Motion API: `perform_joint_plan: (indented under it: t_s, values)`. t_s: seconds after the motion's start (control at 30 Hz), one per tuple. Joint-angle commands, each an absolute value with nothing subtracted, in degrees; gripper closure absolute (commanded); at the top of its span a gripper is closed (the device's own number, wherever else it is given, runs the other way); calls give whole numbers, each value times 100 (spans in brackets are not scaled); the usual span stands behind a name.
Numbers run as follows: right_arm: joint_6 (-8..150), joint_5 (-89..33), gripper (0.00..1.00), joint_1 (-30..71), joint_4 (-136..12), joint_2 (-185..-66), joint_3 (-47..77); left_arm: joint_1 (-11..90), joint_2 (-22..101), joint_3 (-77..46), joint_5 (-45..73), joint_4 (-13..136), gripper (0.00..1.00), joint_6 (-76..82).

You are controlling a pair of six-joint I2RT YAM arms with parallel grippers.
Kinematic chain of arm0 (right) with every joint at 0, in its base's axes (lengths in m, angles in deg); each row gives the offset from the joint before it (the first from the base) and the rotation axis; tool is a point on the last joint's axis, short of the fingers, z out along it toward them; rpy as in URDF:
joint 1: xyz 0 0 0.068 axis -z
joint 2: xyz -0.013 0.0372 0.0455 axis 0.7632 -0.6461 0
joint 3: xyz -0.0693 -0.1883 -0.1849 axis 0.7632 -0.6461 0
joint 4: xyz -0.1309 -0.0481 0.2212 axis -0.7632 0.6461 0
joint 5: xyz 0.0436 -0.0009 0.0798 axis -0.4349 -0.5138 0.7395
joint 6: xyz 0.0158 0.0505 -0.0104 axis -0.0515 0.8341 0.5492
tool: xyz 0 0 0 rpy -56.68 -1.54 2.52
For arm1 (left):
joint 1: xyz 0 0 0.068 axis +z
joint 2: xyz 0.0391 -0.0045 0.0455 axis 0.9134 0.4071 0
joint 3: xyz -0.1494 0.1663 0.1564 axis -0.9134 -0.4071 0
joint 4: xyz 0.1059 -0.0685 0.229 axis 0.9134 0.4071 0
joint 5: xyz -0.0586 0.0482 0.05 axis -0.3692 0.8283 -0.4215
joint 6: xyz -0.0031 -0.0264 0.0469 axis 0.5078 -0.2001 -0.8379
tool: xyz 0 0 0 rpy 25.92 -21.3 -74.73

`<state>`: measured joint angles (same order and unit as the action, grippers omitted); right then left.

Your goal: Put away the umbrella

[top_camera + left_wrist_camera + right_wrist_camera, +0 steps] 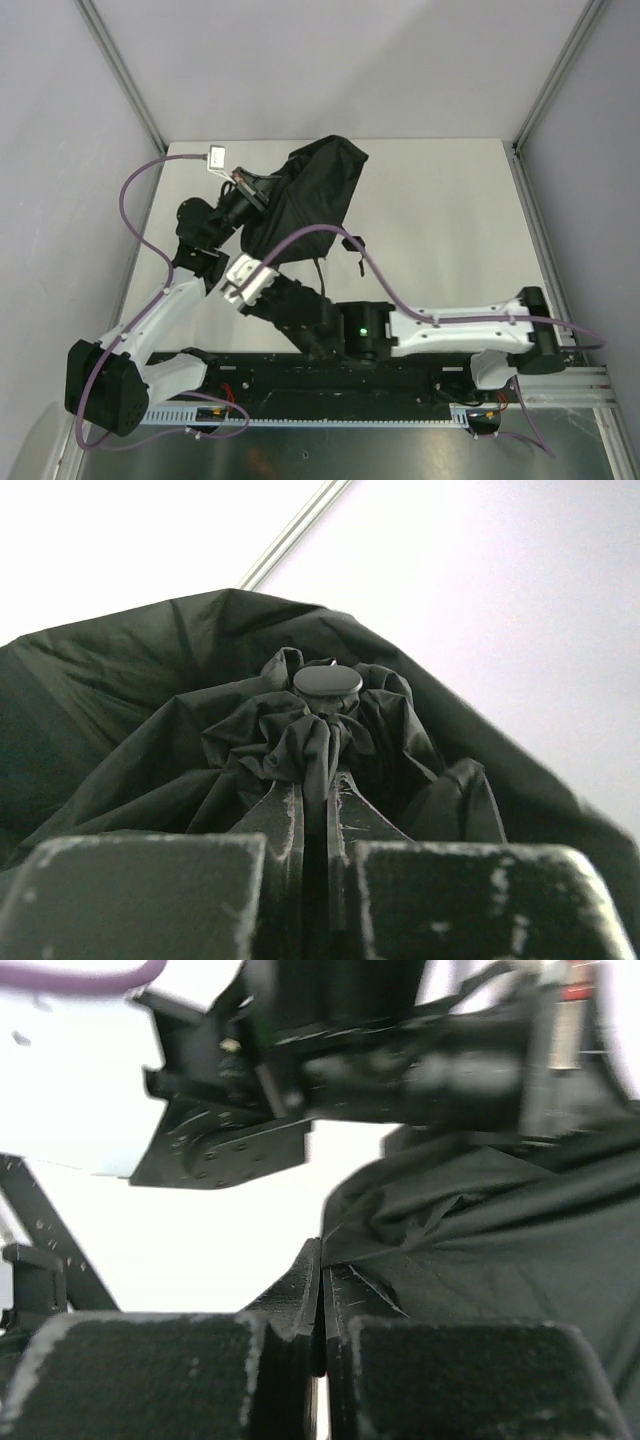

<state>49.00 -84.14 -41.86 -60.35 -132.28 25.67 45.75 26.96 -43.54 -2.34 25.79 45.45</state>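
The umbrella [315, 190] is a bunched mass of black fabric, held up over the middle of the table. Its thin wrist cord [356, 246] hangs at its lower right. My left gripper [260, 192] meets it from the left. In the left wrist view this gripper [318, 780] is shut on a gathered fold of fabric [300, 745] just under the umbrella's round black cap [327, 680]. My right gripper [272, 256] comes from below. In the right wrist view it [322, 1257] is shut on an edge of the fabric [480, 1230].
The white table [450, 220] is walled by grey panels with metal posts at the back corners [160, 145]. A purple cable [135, 215] loops round the left arm. The left arm's wrist [300, 1070] fills the top of the right wrist view.
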Motion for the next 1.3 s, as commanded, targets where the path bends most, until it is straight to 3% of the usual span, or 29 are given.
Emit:
perform_joint_plan:
  t_s: [0.0, 0.1, 0.17, 0.4, 0.57, 0.97, 1.13, 1.27]
  values:
    - [5305, -6354, 100, -3709, -5603, -13770, 2949, 4585, 2580, -3963, -33, 2283, 100, 5002]
    - [5812, -5264, 100, -3293, -5511, -13661, 2765, 4577, 2386, -3977, -204, 2278, 100, 4973]
    - [6095, -4310, 95, -2990, -5483, -13459, 2567, 4576, 2288, -3973, -358, 2279, 100, 4916]
    - [6861, -1997, 43, -2545, -4774, -12581, 2346, 4591, 2255, -3871, -1143, 2240, 100, 4355]
    - [6943, -2951, 23, -2691, -4399, -11821, 2340, 4613, 2282, -3930, -1440, 2175, 100, 3923]
    - [7023, -3354, 22, -2719, -3657, -10236, 2270, 4908, 2342, -3861, -1820, 2154, 100, 3763]
    - [7885, -5044, 29, -2409, -3726, -9991, 2156, 4919, 2320, -3888, -1856, 2141, 100, 3729]
    - [8309, -5601, 30, -2338, -4057, -10263, 2154, 4921, 2397, -3957, -1673, 2145, 100, 3974]
